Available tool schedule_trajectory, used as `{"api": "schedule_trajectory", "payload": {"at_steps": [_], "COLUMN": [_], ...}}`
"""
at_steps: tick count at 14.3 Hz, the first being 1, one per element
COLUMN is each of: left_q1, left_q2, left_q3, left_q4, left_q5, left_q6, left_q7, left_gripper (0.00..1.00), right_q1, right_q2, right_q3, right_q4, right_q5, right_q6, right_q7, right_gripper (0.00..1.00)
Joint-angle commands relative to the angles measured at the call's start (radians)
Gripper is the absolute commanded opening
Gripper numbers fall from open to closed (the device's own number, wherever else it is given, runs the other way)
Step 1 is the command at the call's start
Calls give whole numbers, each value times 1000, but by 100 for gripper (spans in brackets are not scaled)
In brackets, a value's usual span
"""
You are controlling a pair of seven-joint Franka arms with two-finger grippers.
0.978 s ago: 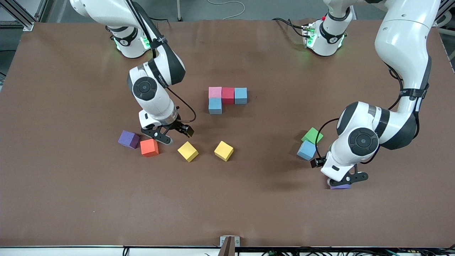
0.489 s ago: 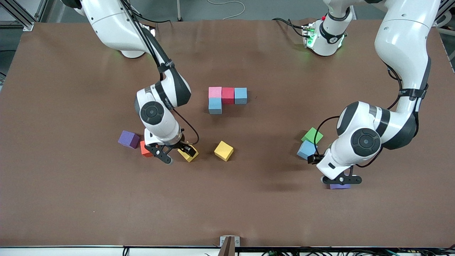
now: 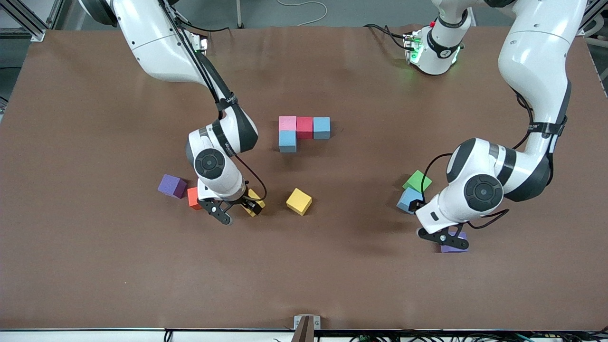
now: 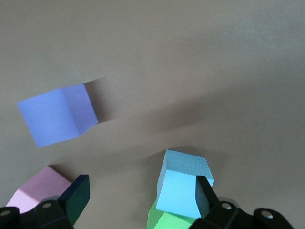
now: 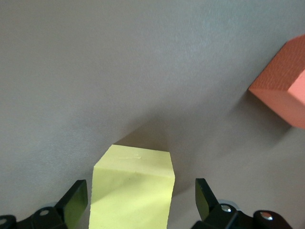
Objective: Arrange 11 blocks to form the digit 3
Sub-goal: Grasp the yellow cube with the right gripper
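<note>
Blocks: 4 form an L at mid-table. Right gripper, jaws wide and holding nothing, straddles a yellow block beside an orange block. Left gripper, spread and empty, sits low by a purple block, near a light blue block.

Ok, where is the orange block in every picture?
Front view: the orange block is partly hidden by the right arm, between a purple block and a yellow block.
Left wrist view: not in it.
Right wrist view: at the picture's edge, apart from the yellow block.
Shared landmark: that yellow block, between the open fingers of the right tool.
</note>
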Motion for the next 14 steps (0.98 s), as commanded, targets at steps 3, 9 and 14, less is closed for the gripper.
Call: {"api": "schedule_trajectory", "payload": {"at_steps": [3,9,14], "left_q1": [-6,0,2], "left_q2": [1,-5,1], "left_q3": [-17,-23,-23], "left_q4": [-57,-158,-214], "left_q5": [-11,-2,60], "left_q6": [59,62,154], "left_q7": [29,73,73], "left_gripper": [99,99,99], "right_q1": [1,5,82], "right_q2": [22,15,-33], "right_q3": [7,16,44], "right_q4": [22,68,55], "right_q5": [-5,-8,-11], "right_q6": [-3,-20,-110], "right_q7": [35,-35,-452], "right_gripper": [90,1,1]}}
